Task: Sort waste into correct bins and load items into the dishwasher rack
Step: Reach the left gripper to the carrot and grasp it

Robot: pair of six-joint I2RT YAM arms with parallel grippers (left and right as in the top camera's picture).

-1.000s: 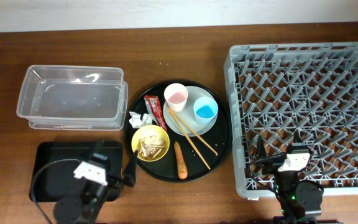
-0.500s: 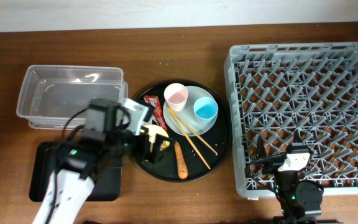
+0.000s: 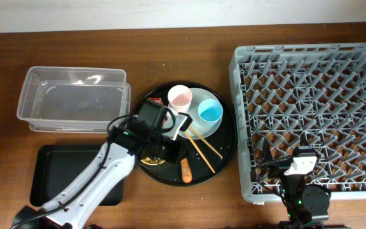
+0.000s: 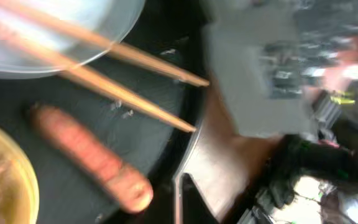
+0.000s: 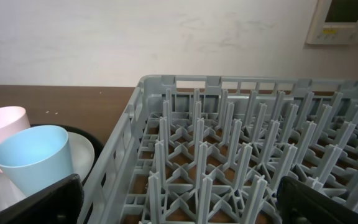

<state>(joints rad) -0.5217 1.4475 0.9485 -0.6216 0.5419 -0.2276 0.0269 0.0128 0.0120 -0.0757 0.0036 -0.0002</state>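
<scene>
Judging by the left claw (image 3: 166,149), jaws together low over the round black tray (image 3: 224,156) between the yellow bowl (image 4: 5,180) and the orange carrot (image 4: 92,158), we take the step in hand to be lifting a piece of waste. We cannot tell whether anything is pinched; the wrist view is blurred and shows just the closed fingertips at its bottom edge. We would confirm a catch before rising, lift straight up so the wooden chopsticks (image 4: 123,93) just beside the carrot are not dragged, then swing left to the bins.

Containers next: the clear plastic tub (image 3: 75,105) and the flat black tray (image 3: 49,165) look empty. The bowl shows beige scraps in the wrist view. The pale plate (image 3: 192,126) carries the pink-lined white cup (image 3: 180,97), the blue cup (image 3: 210,112) and the chopsticks' upper ends. The grey dishwasher rack (image 3: 310,108) holds nothing, and the right claw (image 3: 286,152) rests at its near edge, jaws wide apart.
</scene>
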